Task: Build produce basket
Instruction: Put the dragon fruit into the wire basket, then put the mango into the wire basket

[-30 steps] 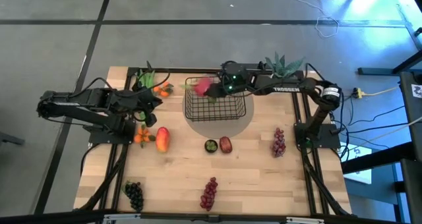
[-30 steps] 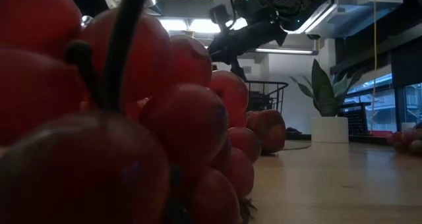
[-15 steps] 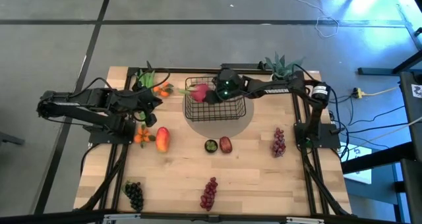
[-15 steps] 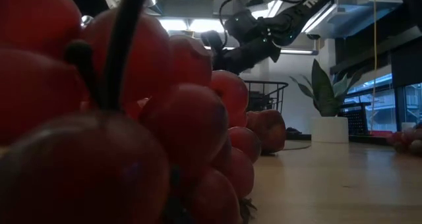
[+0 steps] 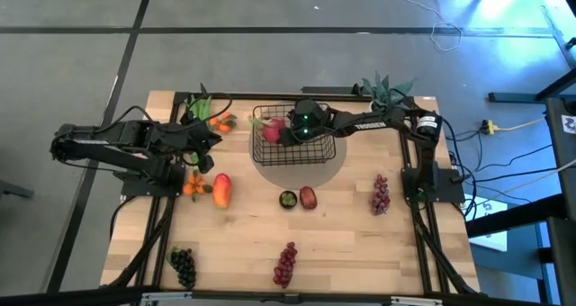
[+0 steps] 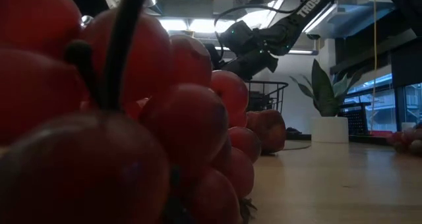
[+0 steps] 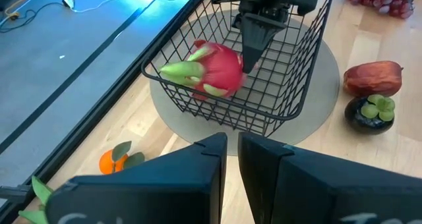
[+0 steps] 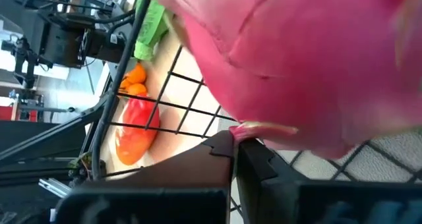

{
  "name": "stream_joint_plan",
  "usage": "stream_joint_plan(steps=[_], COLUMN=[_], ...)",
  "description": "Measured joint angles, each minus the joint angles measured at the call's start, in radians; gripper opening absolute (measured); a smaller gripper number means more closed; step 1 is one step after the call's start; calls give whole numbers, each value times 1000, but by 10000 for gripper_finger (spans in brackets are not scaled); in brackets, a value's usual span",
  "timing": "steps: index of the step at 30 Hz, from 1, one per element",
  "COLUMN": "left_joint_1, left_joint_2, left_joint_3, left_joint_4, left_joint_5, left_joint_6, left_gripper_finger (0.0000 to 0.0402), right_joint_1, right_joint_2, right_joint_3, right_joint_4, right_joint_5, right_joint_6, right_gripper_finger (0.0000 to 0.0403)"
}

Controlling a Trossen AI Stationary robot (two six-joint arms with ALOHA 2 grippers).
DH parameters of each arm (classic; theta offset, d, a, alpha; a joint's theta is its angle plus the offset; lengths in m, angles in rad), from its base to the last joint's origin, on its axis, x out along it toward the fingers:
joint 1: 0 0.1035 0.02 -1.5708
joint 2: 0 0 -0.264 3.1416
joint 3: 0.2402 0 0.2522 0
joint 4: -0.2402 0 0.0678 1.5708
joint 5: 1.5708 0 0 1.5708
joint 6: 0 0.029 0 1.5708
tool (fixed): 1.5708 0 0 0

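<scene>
high view: right gripper (image 5: pixel 290 133) reaching into black wire basket (image 5: pixel 310 153), pink dragon fruit (image 5: pixel 271 130) at its tip. left wrist view: dragon fruit (image 7: pixel 212 69) inside basket (image 7: pixel 290 105), against dark fingers. right wrist view: fingers nearly together under fruit; grip unclear. left gripper (image 7: pixel 232 145) pressed together, apart.

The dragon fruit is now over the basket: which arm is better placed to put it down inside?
The right. Its gripper already holds the dragon fruit inside the basket, so it probably only needs to lower and open. The left gripper waits outside, beside the oranges.
</scene>
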Motion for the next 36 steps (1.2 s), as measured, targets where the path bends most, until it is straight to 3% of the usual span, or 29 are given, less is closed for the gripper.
stream_joint_plan(steps=[13, 21, 28, 36], left_joint_1=[0, 0, 0, 0], left_joint_2=[0, 0, 0, 0], left_joint_3=[0, 0, 0, 0], left_joint_4=[0, 0, 0, -2], left_joint_5=[0, 0, 0, 0], left_joint_6=[0, 0, -5, -5], left_gripper_finger=[30, 30, 30, 30], right_joint_1=[-5, -6, -18, -34], right_joint_2=[2, 2, 2, 2], right_joint_3=[0, 0, 0, 0], right_joint_4=[-4, -4, -2, 46], right_joint_5=[6, 8, 65, -72], right_joint_6=[-1, 1, 13, 11], right_gripper_finger=[23, 72, 79, 80])
